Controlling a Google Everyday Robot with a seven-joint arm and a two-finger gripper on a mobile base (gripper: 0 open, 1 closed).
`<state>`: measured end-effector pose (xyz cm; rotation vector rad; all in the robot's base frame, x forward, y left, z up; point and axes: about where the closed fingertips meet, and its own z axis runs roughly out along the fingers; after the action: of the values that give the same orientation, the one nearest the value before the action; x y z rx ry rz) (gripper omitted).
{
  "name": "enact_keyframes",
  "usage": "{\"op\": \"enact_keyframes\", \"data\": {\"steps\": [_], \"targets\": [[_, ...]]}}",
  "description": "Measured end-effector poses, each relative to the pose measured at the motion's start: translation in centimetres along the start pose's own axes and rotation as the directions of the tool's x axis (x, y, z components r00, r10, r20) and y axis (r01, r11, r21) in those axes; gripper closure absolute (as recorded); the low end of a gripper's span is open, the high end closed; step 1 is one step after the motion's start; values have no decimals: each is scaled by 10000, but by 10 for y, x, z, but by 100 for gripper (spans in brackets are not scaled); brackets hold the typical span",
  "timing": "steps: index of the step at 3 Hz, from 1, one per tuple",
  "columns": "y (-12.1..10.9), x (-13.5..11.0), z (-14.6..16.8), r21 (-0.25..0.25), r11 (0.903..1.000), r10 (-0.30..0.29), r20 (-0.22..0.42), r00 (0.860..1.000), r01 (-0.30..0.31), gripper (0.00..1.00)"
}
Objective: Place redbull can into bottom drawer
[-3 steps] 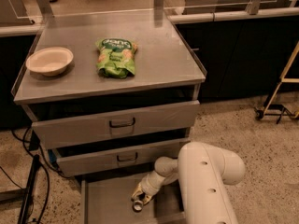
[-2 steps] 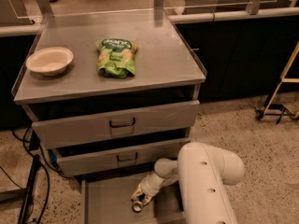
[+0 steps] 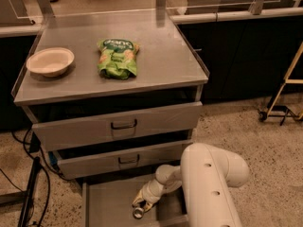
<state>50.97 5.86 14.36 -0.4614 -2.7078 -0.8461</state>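
Observation:
The bottom drawer (image 3: 106, 205) is pulled out, a wide shallow grey tray below the two upper drawers. My gripper (image 3: 142, 204) reaches down into it from the white arm (image 3: 208, 183) at the right. It is shut on the redbull can (image 3: 138, 213), a small silver can whose shiny round end faces the camera. The can is held low over the drawer floor, near the middle. I cannot tell whether it touches the floor.
The middle drawer (image 3: 124, 160) and the top drawer (image 3: 120, 125) stand slightly open above the gripper. On the cabinet top lie a green snack bag (image 3: 118, 57) and a white bowl (image 3: 50, 61). Cables (image 3: 28, 183) hang at the left. A yellow cart frame (image 3: 284, 98) stands at the right.

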Motion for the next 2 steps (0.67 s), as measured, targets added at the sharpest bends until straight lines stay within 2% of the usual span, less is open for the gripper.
{"op": "enact_keyframes", "data": {"steps": [1, 2], "targets": [[0, 0, 0, 3, 10000, 1, 2, 10000, -1, 97], [0, 0, 0, 3, 10000, 1, 1, 10000, -1, 75]]}}
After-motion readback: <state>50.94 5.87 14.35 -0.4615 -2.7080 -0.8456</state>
